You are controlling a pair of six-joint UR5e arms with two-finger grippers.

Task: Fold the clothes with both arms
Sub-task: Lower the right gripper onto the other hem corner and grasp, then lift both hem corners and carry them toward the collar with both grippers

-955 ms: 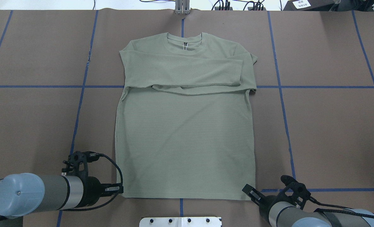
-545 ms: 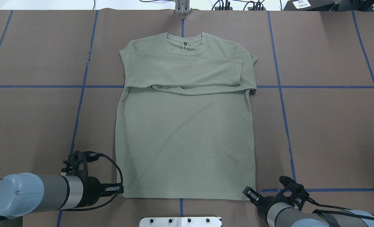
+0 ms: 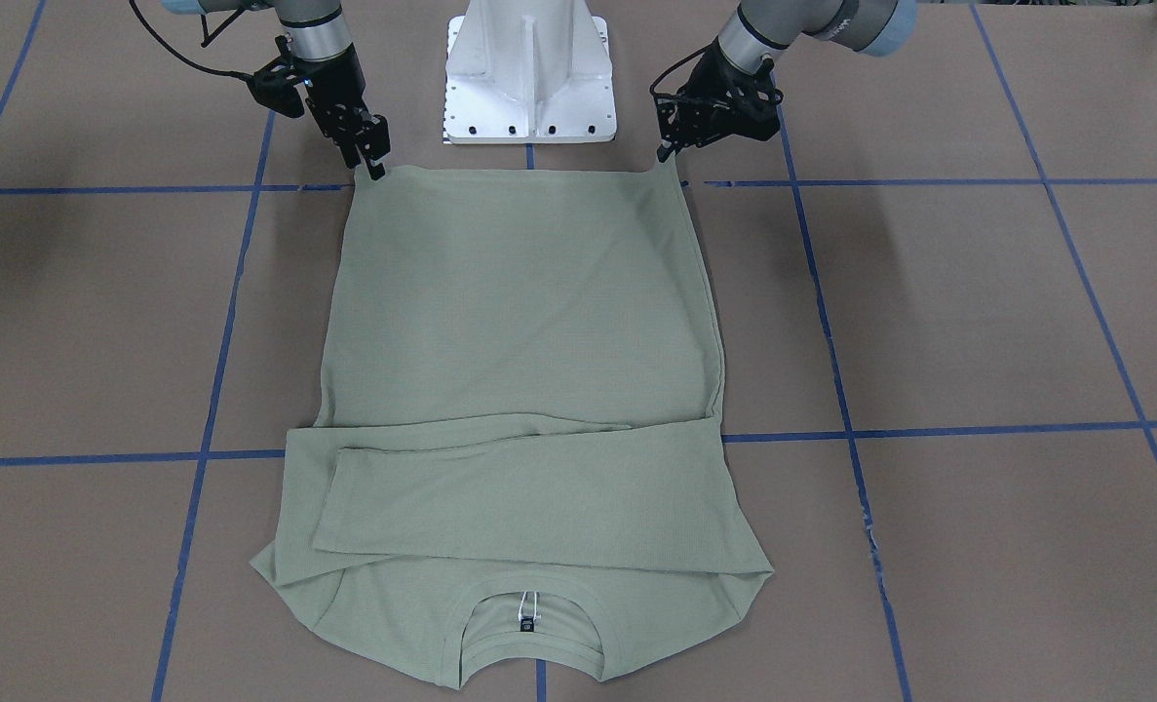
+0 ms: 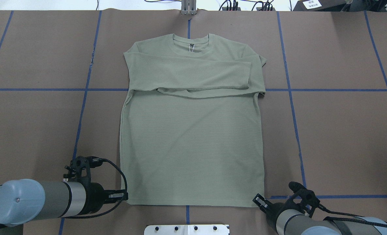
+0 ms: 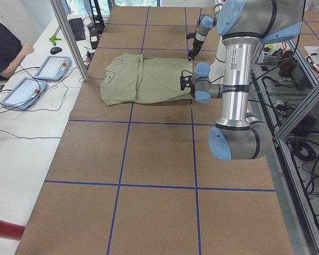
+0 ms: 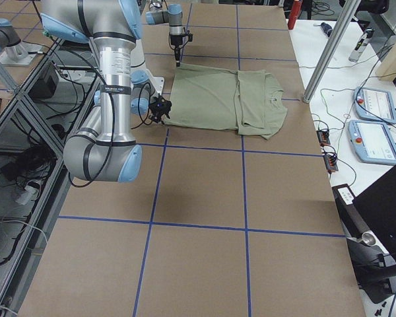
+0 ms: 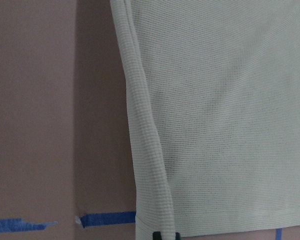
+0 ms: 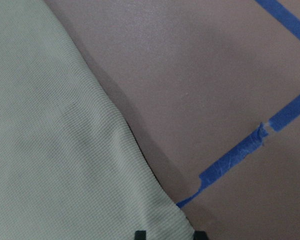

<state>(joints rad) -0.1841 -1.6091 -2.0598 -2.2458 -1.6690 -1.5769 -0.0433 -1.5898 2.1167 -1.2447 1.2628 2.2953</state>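
The sage-green shirt (image 4: 193, 143) lies flat on the brown table (image 4: 343, 130), collar at 12 o'clock, sleeves folded across the chest. At its 7 o'clock hem corner the left gripper (image 4: 124, 196) looks pinched onto the cloth. At 5 o'clock the right gripper (image 4: 257, 199) straddles the corner, jaws parted. If it bites one layer only, or just the edge, that side could slip and skew the fold.

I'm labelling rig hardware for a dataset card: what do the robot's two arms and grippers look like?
The left arm and right arm are silver tubes with grey joints and light-blue round caps. The left gripper and right gripper are black, two-fingered, each with black braided cable looping alongside.
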